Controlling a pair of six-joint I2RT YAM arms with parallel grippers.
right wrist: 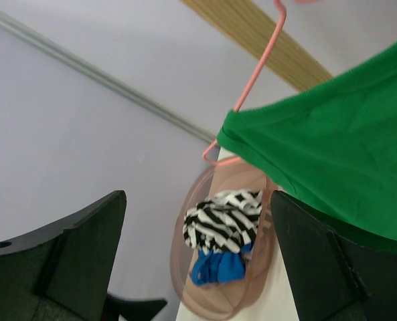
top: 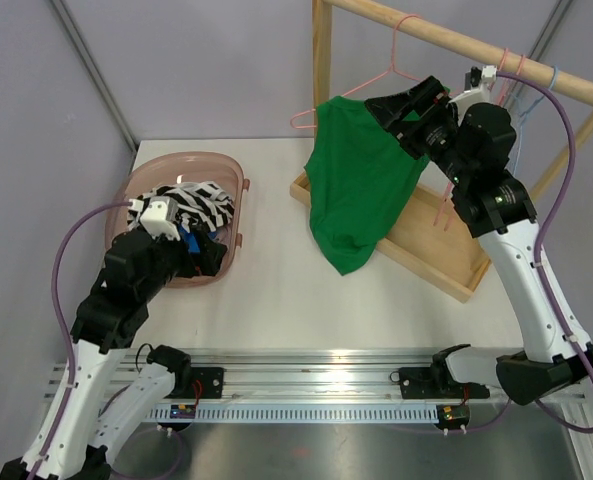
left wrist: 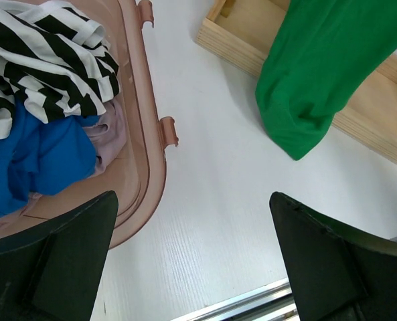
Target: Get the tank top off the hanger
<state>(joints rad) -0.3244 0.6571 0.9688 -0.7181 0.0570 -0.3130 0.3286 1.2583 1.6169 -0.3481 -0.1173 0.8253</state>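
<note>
**Green tank top (top: 361, 185) on the hanger (right wrist: 260, 59), right gripper (top: 388, 120) spread at its shoulder**

Black fingers of the right gripper stand wide apart and clamp nothing. In the right wrist view the green cloth lies across the top of the right-hand finger (right wrist: 332, 267). Whether it touches that finger cannot be told. The other finger is clear of the cloth, with the wall behind it. The right arm rises from its base at the near right of the table (top: 276, 290). It climbs steeply toward the far side and bends at the wrist beside the wooden rail (top: 456, 45). Its wrist turns left, so the gripper meets the right shoulder of the tank top high up.

The tank top hangs from the pink wire hanger, whose hook sits over the rail. Its left shoulder is draped on the hanger's left arm. The body falls down and to the near side, past the edge of the shallow wooden tray (top: 426, 255), and its bottom end hangs over the white table.

On the left, the left gripper (left wrist: 193, 200) also has its fingers well apart, with nothing between them. The left arm is folded low, its elbow out to the near left. Its wrist points over the near right rim of the pink basket (top: 176, 158). In the basket lie a black-and-white striped garment (top: 201, 200) and, nearer, a blue garment (left wrist: 37, 160).
</note>
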